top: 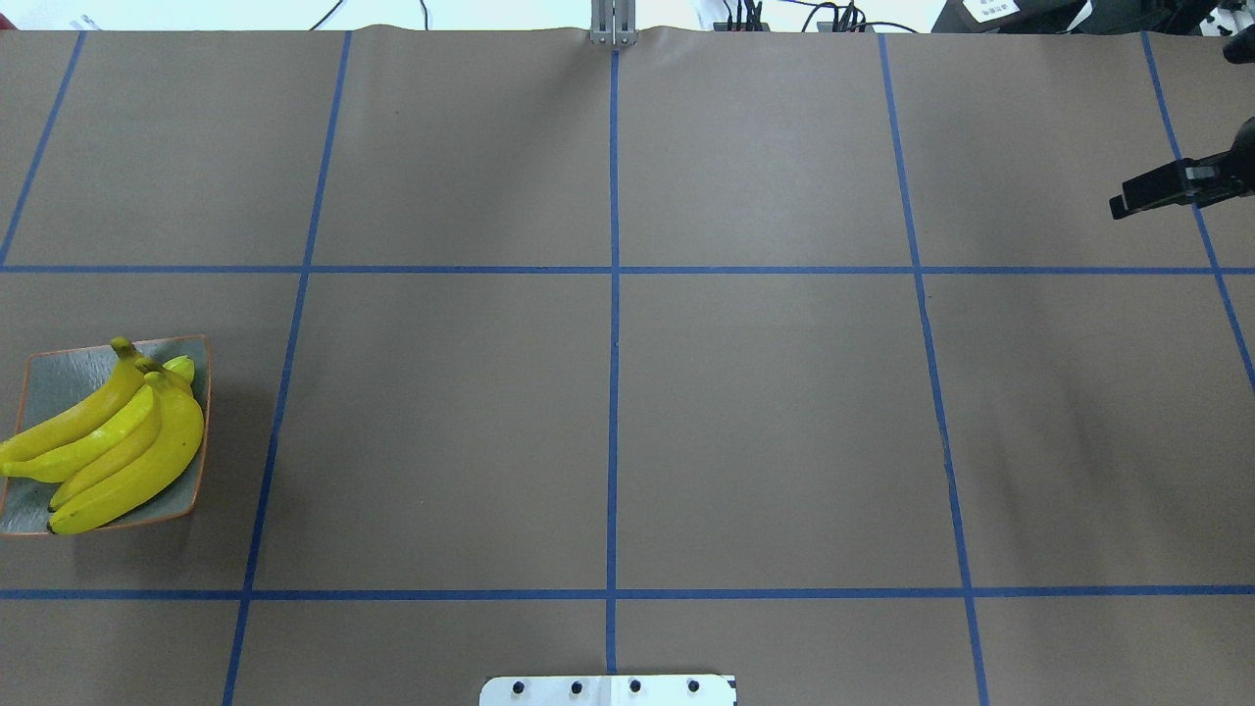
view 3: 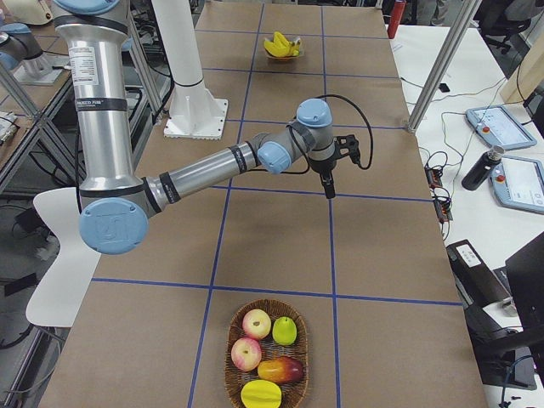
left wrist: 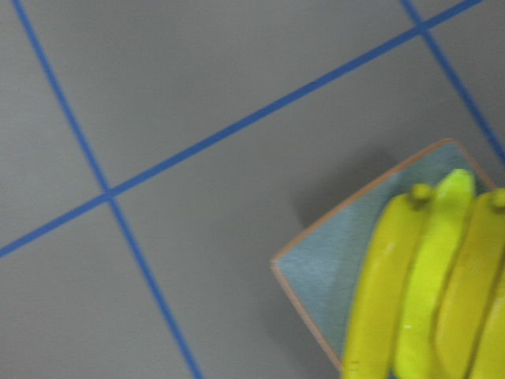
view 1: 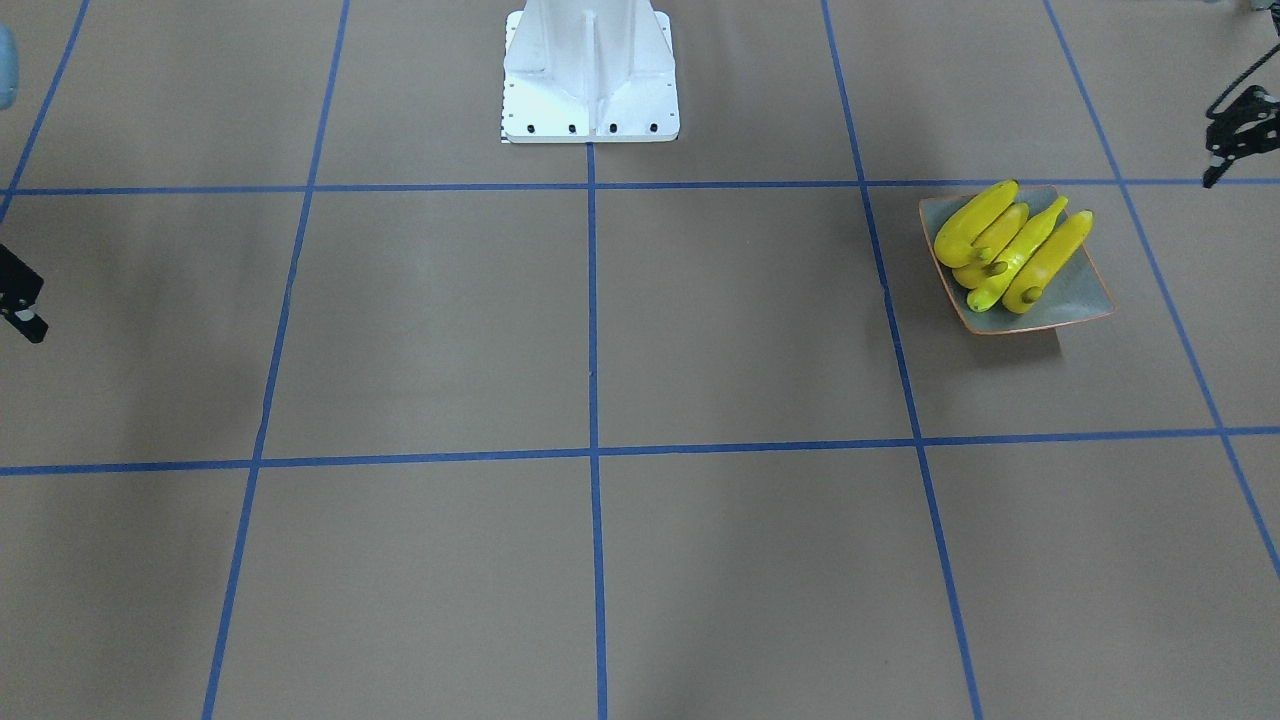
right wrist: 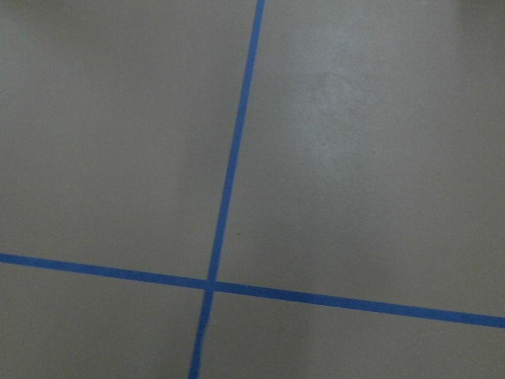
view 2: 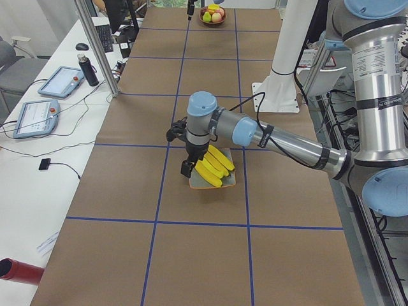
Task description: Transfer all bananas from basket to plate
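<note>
All four bright yellow plastic-looking bananas (view 1: pixel 1010 250) lie side by side on the squarish grey-green, orange-rimmed plate (view 1: pixel 1085 295), just beside the left gripper (view 2: pixel 186 169), whose finger state I cannot tell, while the right gripper (top: pixel 1123 204), fingers wide open, hangs well apart, nearer the banana-free woven brown basket (view 3: pixel 229 365)

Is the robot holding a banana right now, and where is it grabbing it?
No, nothing is held. All four bananas lie on the plate, and the left gripper and right gripper have nothing between their fingers.
</note>
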Robot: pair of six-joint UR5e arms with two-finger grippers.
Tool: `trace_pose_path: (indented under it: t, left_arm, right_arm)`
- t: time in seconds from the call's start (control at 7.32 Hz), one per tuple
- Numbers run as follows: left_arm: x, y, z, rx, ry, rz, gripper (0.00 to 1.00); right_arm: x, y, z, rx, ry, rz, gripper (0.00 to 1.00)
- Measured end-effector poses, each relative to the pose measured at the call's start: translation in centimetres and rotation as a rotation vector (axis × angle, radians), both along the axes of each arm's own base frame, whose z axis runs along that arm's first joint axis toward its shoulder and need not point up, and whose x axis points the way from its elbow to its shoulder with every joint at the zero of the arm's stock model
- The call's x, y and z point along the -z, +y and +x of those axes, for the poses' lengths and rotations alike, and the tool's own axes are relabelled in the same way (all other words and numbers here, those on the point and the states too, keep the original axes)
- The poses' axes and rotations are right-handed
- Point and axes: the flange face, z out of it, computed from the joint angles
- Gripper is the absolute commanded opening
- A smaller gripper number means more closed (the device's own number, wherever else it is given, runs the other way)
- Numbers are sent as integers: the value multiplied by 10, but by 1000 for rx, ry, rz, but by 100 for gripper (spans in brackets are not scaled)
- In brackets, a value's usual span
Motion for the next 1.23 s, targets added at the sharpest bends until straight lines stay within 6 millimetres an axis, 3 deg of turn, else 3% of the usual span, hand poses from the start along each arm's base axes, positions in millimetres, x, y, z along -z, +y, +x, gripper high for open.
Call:
trace_pose_path:
  t: [0.27, 0.41, 0.68, 0.96, 1.23]
  left_arm:
    - [-48, -19, -36, 32, -24, -132, 100]
    - [-69, -15, -49, 53, -24, -153, 100]
    - [-92, 1, -58, 108, -16, -186, 100]
    - [-98, 13, -64, 154, 59, -252, 100]
    - [-93, 12, -65, 183, 163, -341, 100]
  right_arm:
    - [-53, 3, 64, 48, 13, -10, 100]
    - [-79, 12, 95, 74, 38, -30, 100]
    - [-133, 45, 142, 149, 88, -73, 100]
    - [-165, 75, 171, 144, 92, -130, 100]
    - [-177, 84, 180, 132, 116, -159, 100]
